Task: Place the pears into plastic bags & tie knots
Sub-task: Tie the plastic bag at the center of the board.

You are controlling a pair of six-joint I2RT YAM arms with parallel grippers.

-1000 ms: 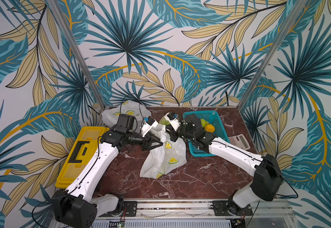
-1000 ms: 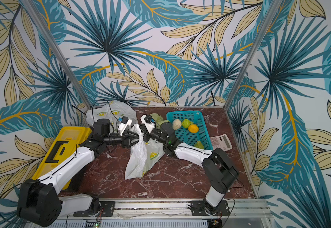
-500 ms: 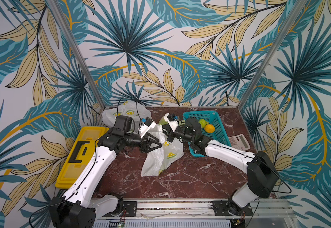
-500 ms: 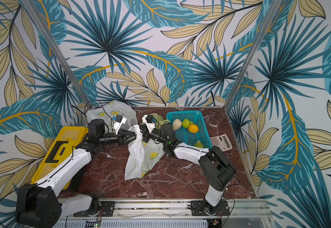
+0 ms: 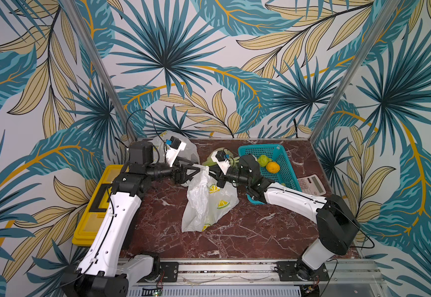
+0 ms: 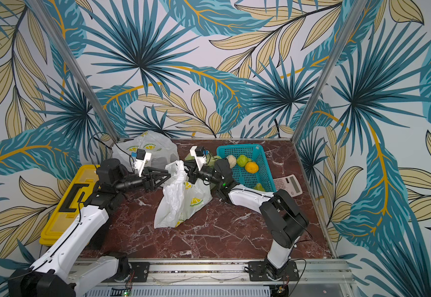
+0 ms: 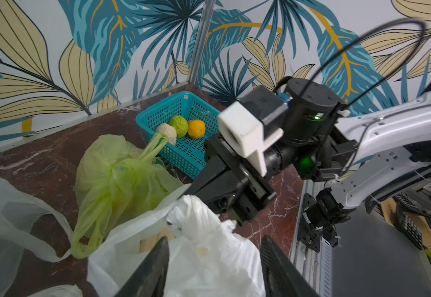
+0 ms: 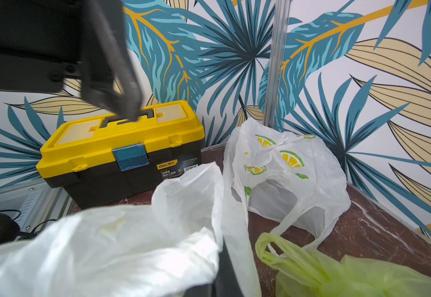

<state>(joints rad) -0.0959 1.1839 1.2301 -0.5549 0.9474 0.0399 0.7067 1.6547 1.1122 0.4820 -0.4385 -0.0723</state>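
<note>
A white plastic bag (image 5: 209,203) with lemon prints stands in the middle of the table, its top pulled up. My right gripper (image 5: 210,171) is shut on that bunched top (image 7: 183,203). My left gripper (image 7: 214,239) is open, its fingers (image 7: 158,257) astride the bag's upper folds, its tips level with the bag's top in a top view (image 6: 167,176). A tied yellow-green bag (image 7: 116,174) sits behind, and another white lemon-print bag (image 8: 286,174) lies at the back left. A cream pear (image 6: 231,160) and a green pear (image 6: 244,160) lie in the teal basket (image 6: 237,147).
An orange fruit (image 6: 251,167) lies in the basket beside the pears. A yellow toolbox (image 5: 93,213) stands along the table's left edge. A calculator (image 5: 312,183) lies right of the basket. Patterned walls close in the back and both sides.
My left gripper has opened and let go of the bag's top. The right gripper has carried the top of the white bag to the left, toward the left gripper.
</note>
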